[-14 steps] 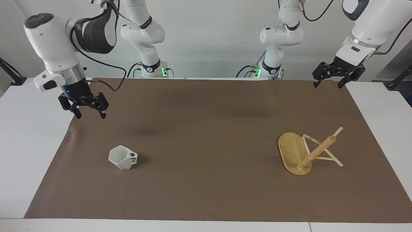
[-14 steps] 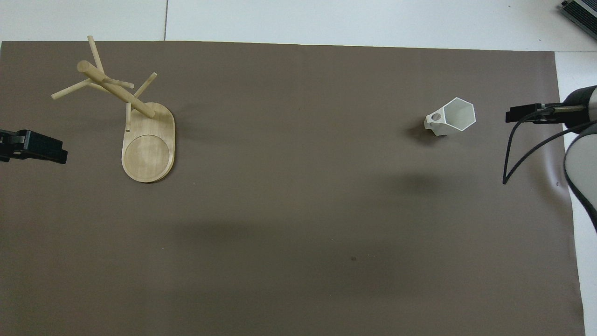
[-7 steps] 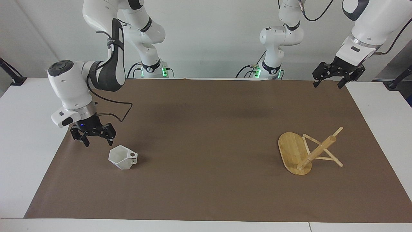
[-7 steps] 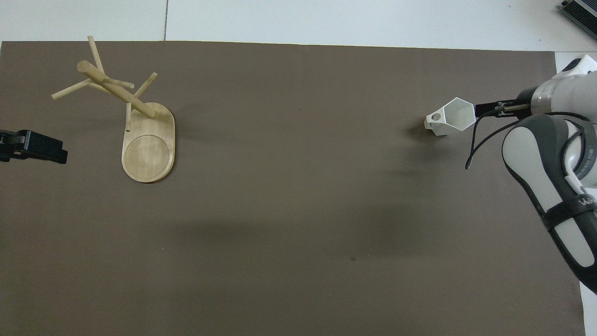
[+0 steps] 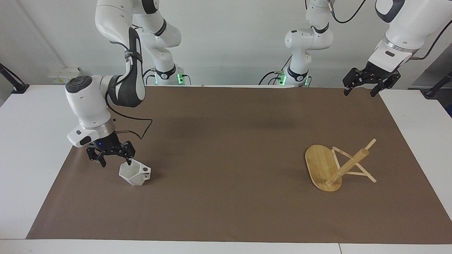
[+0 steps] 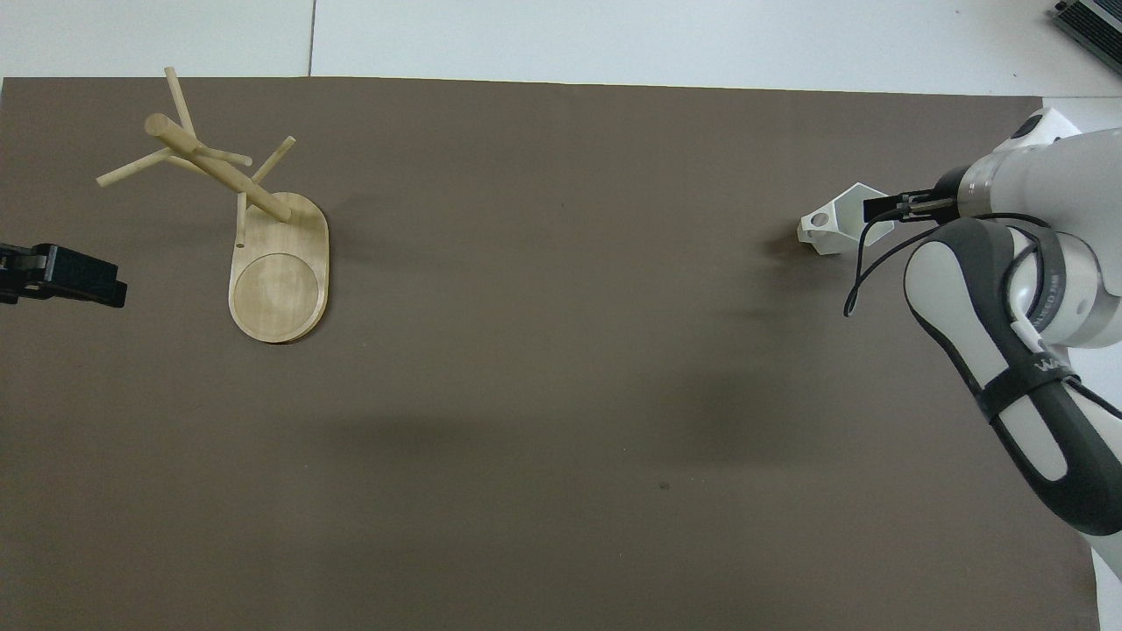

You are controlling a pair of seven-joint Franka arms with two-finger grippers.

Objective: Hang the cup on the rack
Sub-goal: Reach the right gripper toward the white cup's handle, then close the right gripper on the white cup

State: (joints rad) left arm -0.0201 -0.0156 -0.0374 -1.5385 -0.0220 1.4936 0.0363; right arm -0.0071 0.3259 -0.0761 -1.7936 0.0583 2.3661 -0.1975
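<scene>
The white faceted cup [image 5: 135, 174] stands rim up on the brown mat toward the right arm's end; its pierced handle points toward the table's middle. It also shows in the overhead view [image 6: 827, 230]. My right gripper [image 5: 116, 162] is open and low at the cup's rim, one finger at the rim's edge, the other outside it. In the overhead view it [image 6: 882, 209] covers part of the rim. The bamboo rack [image 5: 323, 165] stands on its oval base toward the left arm's end, and shows in the overhead view [image 6: 279, 280]. My left gripper [image 5: 361, 92] is open and waits over the mat's corner.
The brown mat [image 5: 226, 148] covers most of the white table [image 5: 28, 148]. The right arm's elbow and cable hang over the mat's edge beside the cup. The left gripper [image 6: 74, 279] shows at the overhead view's edge, beside the rack.
My right gripper has come down and moved over to the cup, from the mat's edge to the cup's rim. The cup, rack and left arm have not moved.
</scene>
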